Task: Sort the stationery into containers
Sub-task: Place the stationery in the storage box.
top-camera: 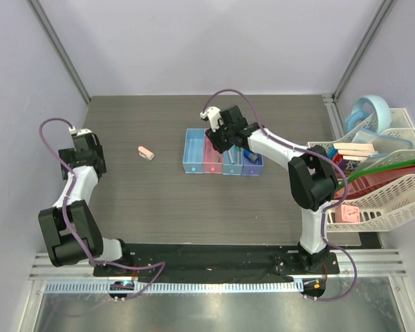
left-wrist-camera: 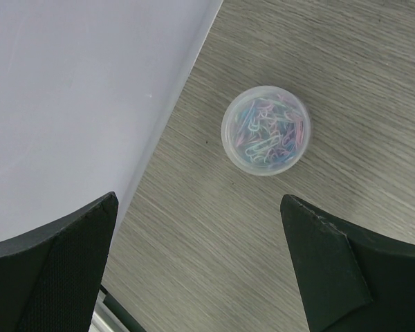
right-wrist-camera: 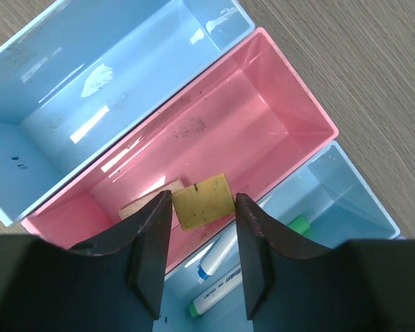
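Note:
Four joined containers stand mid-table: light blue [top-camera: 193,152], pink [top-camera: 212,158], light blue [top-camera: 232,164], darker blue [top-camera: 252,164]. My right gripper [top-camera: 218,142] hangs over the pink bin [right-wrist-camera: 263,111]. In the right wrist view a tan block [right-wrist-camera: 204,200] sits tilted between its fingertips, a thin gap on each side; the right gripper [right-wrist-camera: 204,199] is open. Two white pens [right-wrist-camera: 218,294] lie in the neighbouring light blue bin [right-wrist-camera: 346,200]. A pink eraser [top-camera: 146,153] lies left of the bins. My left gripper [left-wrist-camera: 199,200] is open above bare table, short of a clear round tub of paper clips [left-wrist-camera: 266,130].
A white rack [top-camera: 394,200] with books and folders stands along the right edge. The left arm [top-camera: 83,155] is close to the left wall [left-wrist-camera: 69,104]. A paler tan shape [right-wrist-camera: 149,197] shows on the pink bin's floor beside the block.

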Controlling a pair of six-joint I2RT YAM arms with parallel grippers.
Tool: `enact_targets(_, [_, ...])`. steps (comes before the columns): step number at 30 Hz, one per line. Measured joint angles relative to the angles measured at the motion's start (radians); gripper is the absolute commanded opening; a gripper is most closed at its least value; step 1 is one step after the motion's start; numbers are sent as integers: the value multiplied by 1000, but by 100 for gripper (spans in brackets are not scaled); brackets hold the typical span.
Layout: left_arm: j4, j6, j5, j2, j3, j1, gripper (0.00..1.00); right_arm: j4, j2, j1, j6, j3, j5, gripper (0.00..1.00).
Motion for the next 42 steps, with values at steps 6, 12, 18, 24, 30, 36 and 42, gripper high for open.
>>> enact_targets(6, [28,3,35,39,15,22,100,0,1,5,2,0,-14,54])
enact_targets(12, [69,2,90,110,33,53,100,0,1,6,2,0,-26,56])
enact_targets(18, [113,1,130,179,49,67,100,-4,-1,6,2,0,-28,57])
enact_targets(24, [144,2,171,247,92,66,100,-7,-20,6,2,-18,-29,57])
enact_targets(30, [166,-1,202,266,110,67,82,-10,-39,6,2,-24,-29,57])
enact_targets(36, [179,-2,227,281,110,71,68,-10,-46,7,2,-24,-29,57])
enact_targets(42, [181,-2,249,302,110,82,66,-10,-49,8,2,-24,-28,57])
